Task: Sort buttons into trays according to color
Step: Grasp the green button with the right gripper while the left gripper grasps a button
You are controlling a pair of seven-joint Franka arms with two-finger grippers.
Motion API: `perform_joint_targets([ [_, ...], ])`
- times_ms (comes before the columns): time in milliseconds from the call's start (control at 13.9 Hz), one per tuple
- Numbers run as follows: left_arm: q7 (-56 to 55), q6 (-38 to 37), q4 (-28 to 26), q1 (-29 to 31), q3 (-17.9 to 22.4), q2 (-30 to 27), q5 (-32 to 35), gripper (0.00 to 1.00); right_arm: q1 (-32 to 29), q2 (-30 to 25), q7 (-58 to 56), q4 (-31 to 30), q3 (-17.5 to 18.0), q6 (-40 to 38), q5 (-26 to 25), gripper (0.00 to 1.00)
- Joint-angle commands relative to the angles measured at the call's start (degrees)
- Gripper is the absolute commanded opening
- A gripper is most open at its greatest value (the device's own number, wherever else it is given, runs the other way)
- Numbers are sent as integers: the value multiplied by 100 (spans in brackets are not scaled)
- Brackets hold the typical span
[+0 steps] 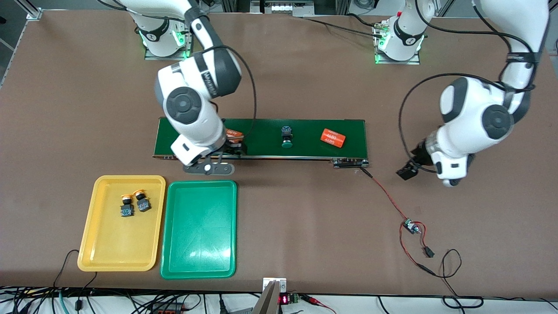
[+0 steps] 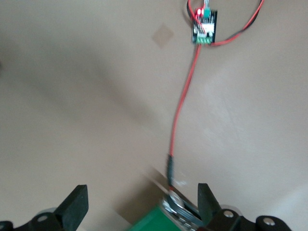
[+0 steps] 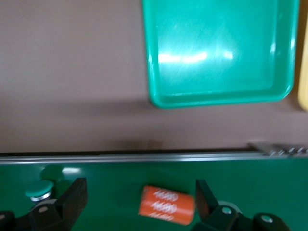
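The orange cylinders carry white print reading about "4680". The right tool, fingers spread wide and empty, hangs over the belt around one such cylinder; a green button lies on the belt just beside it, toward the left arm's end. The left tool, also open and empty, moves over the desk by the belt's end. The yellow tray holds both yellow buttons; the green tray is empty.
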Motion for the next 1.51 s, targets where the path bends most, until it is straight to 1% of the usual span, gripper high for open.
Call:
perform_joint_targets([
  [0,1736,-139,-86,384,18,-59,227,100,407,-15,642,-186,-27,-51,6,100],
  [143,2688,-272,-103,430,193,-50,316,100,644,-7,915,-266,-18,-51,6,100],
  [215,3545,-272,-216,473,386,-50,429,100,732,37,943,-345,8,-42,41,100],
  [287,4136,-263,-313,474,536,-41,526,100,759,89,969,-363,122,-33,59,100],
  [502,5246,-263,-577,482,940,-24,606,100,759,309,925,-354,351,264,94,100],
  [645,5871,-254,-709,482,1221,29,834,100,760,380,856,-363,439,388,400,100],
  [717,6161,-193,-858,482,1362,90,930,100,760,389,707,-363,448,389,463,100],
  [789,6390,-132,-955,482,1398,160,1018,100,760,389,566,-380,448,389,481,100],
  [932,6410,-70,-965,474,1521,371,1081,100,751,397,320,-459,535,397,481,100],
  [1004,6410,156,-1026,482,1582,494,1081,100,751,424,249,-503,536,397,481,100],
  [1147,6480,1077,-1341,474,1784,670,1090,100,707,485,178,-530,553,406,481,100],
  [1219,6480,1299,-1430,474,1794,723,1090,100,698,520,170,-530,553,406,481,100],
  [1290,6480,1354,-1465,474,1794,732,1090,100,689,564,169,-547,553,493,481,100],
  [1362,6480,1354,-1466,474,1794,732,1090,90,707,634,169,-548,553,590,481,100],
  [1434,6480,1328,-1466,474,1794,724,1090,68,716,713,169,-548,553,652,481,100],
])
